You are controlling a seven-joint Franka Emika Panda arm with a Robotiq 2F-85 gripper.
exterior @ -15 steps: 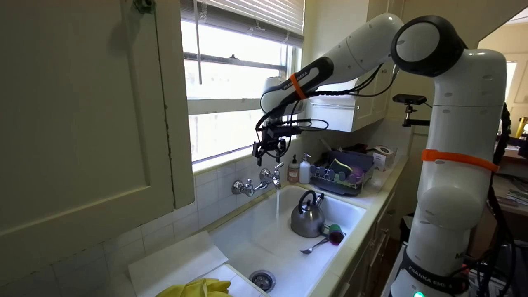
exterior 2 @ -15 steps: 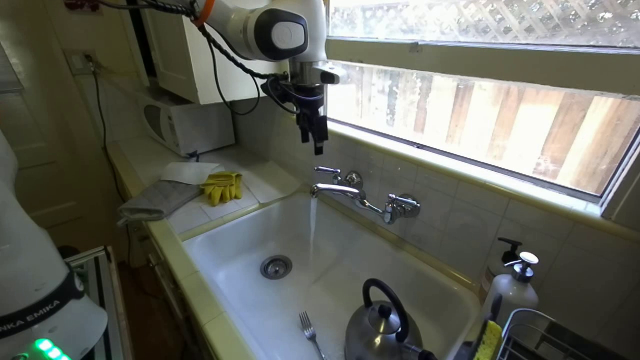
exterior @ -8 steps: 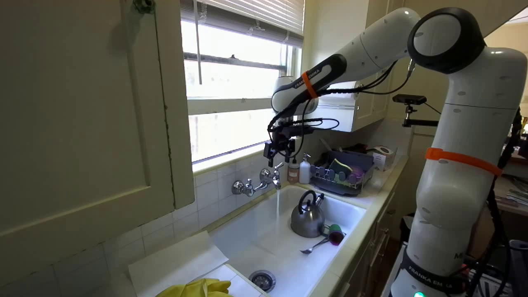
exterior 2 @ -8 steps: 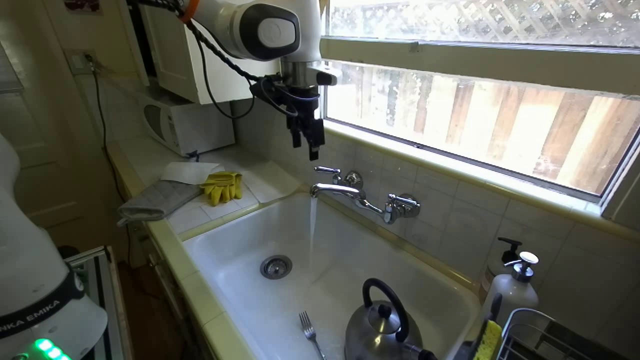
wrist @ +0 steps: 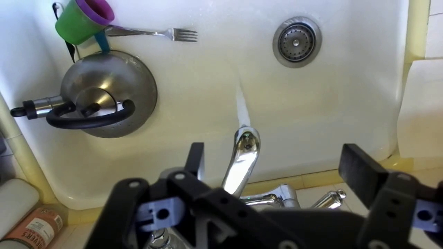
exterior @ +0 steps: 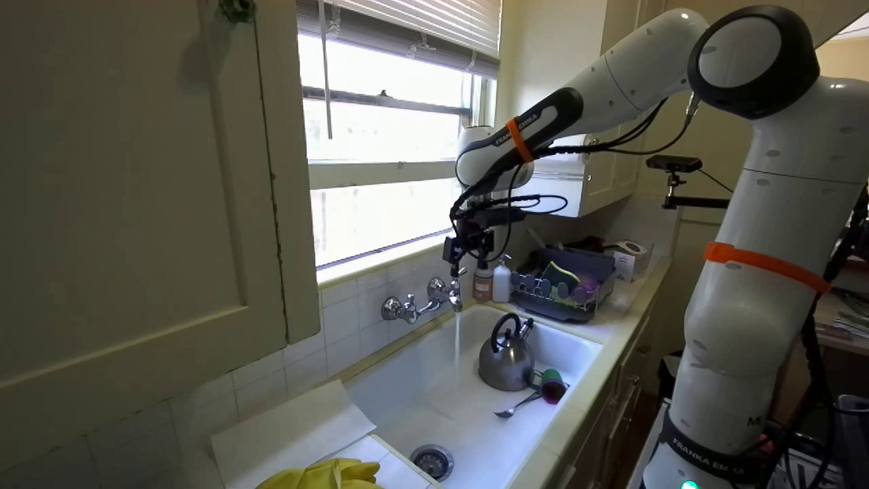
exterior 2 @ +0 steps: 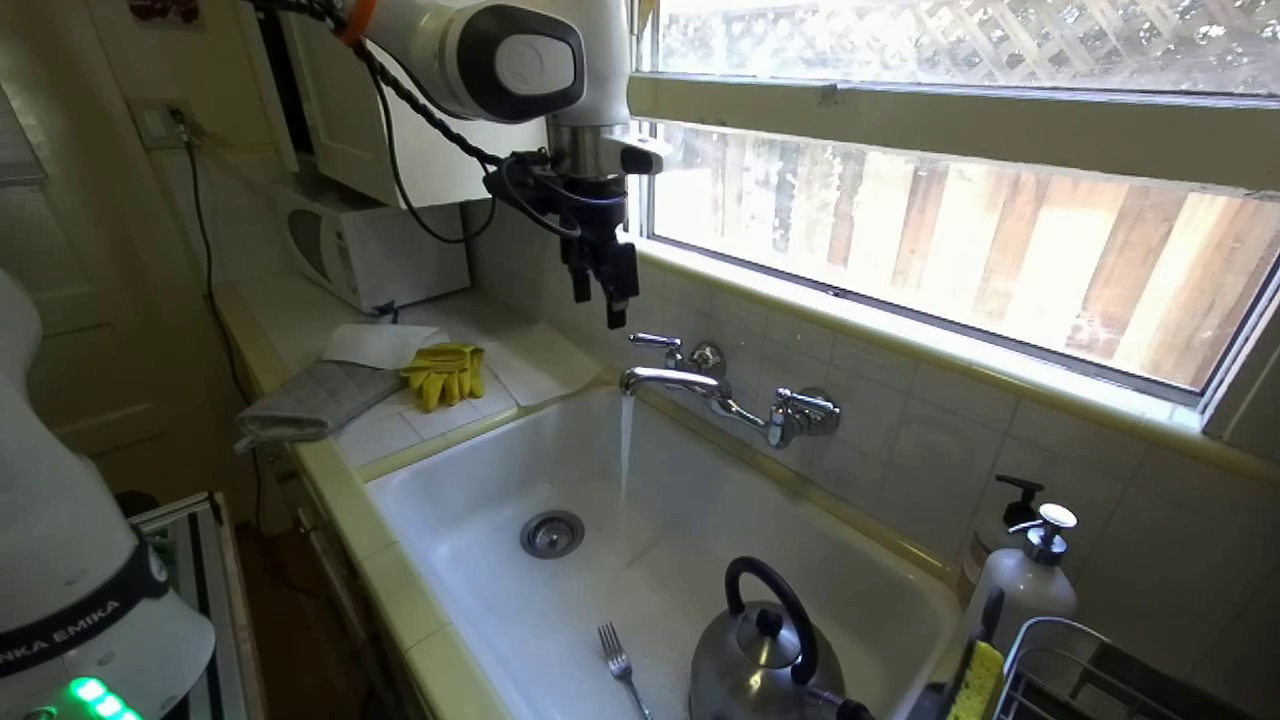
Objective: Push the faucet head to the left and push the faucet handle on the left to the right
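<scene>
Above the faucet head (wrist: 244, 152), the gripper (wrist: 277, 160) points down, with its two fingers (wrist: 361, 173) wide apart. Water (wrist: 242, 107) runs from the faucet head into the sink (wrist: 346, 103). One handle (exterior 2: 655, 341) appears just below a fingertip in an exterior view, with a gap between; the other handle (exterior 2: 797, 403) is farther away. Near the kettle (wrist: 138, 76) lie a fork (wrist: 170, 33) and a green cup (wrist: 75, 22).

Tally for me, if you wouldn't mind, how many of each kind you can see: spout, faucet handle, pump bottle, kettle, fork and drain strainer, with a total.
Spout: 1
Faucet handles: 2
Pump bottles: 2
Kettle: 1
Fork: 1
Drain strainer: 1
Total in view: 8
</scene>
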